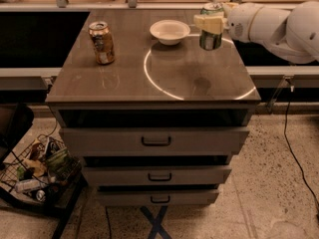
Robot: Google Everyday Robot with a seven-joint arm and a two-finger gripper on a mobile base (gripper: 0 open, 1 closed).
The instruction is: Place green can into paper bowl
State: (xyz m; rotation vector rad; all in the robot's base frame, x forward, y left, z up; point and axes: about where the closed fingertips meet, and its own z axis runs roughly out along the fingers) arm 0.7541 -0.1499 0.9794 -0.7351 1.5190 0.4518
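No lettering can be read, neither on the green can (211,38), clasped by the gripper (210,23) just right of the paper bowl (170,32), nor on the orange-brown can (101,43).
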